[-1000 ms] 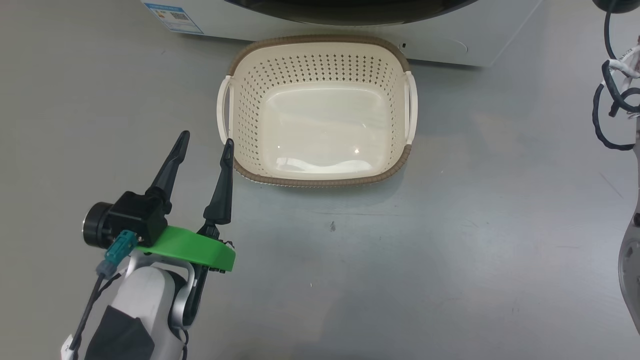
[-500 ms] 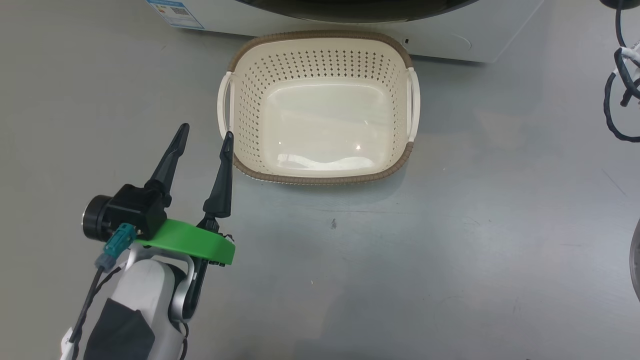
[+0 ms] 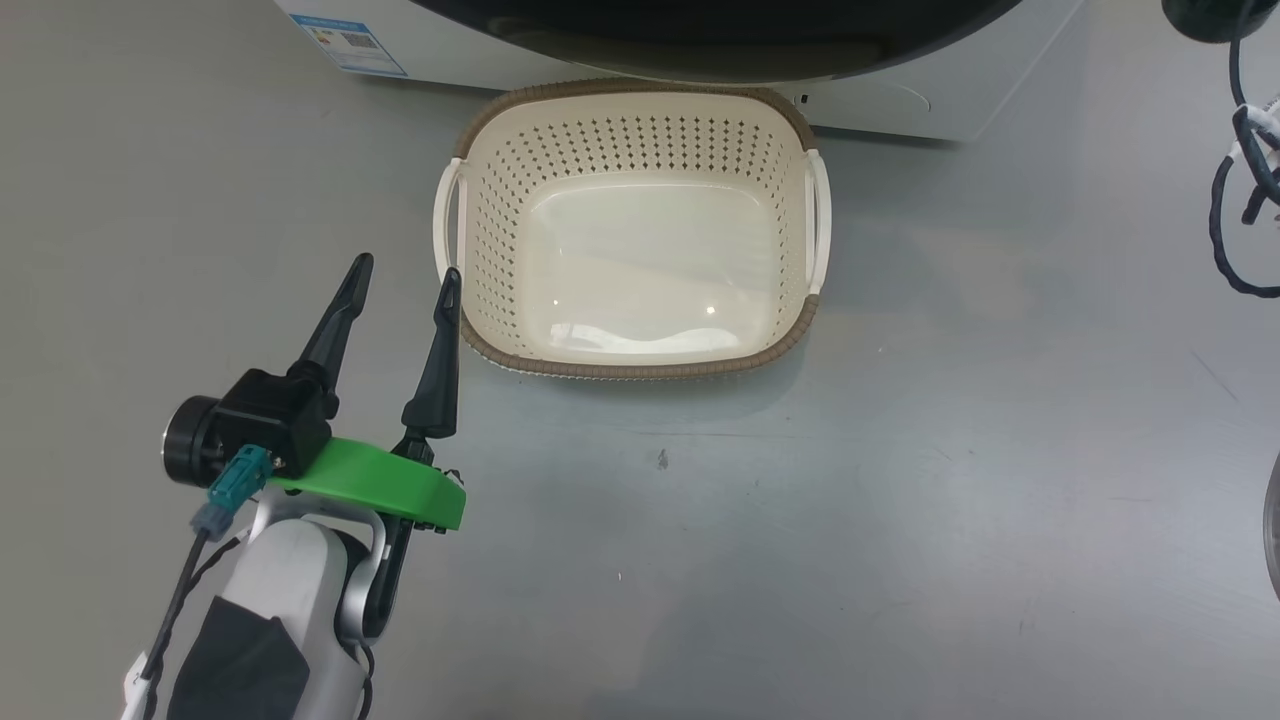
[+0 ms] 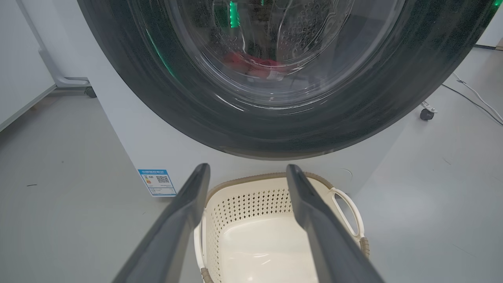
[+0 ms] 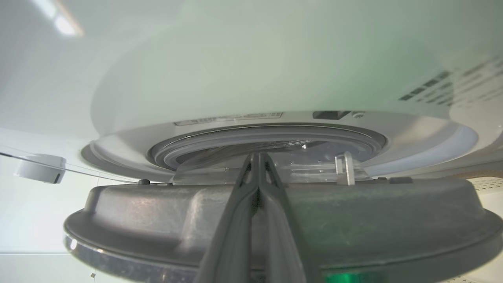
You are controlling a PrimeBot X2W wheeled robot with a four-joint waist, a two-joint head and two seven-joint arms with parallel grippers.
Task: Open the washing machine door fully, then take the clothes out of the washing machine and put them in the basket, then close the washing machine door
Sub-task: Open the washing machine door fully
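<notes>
While the head view shows one cream perforated plastic basket (image 3: 640, 368) on the floor (image 3: 900, 520), just right of the spread left gripper (image 3: 408, 265), the left wrist view shows bright red clothes (image 4: 251, 65) behind the one round glossy black washing machine door (image 4: 165, 106). The right gripper (image 5: 254, 156), fingers pressed together, points across that door's grey inner side.

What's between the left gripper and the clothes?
The washing machine door: in the left wrist view the clothes show through its glass, beyond the left gripper.

Grey floor (image 3: 900, 520), smooth, bearing one small dark mark (image 3: 662, 459). Thin cable (image 4: 477, 97) lies across it. White frame (image 4: 67, 81) stands on a dark caster (image 4: 90, 92).
</notes>
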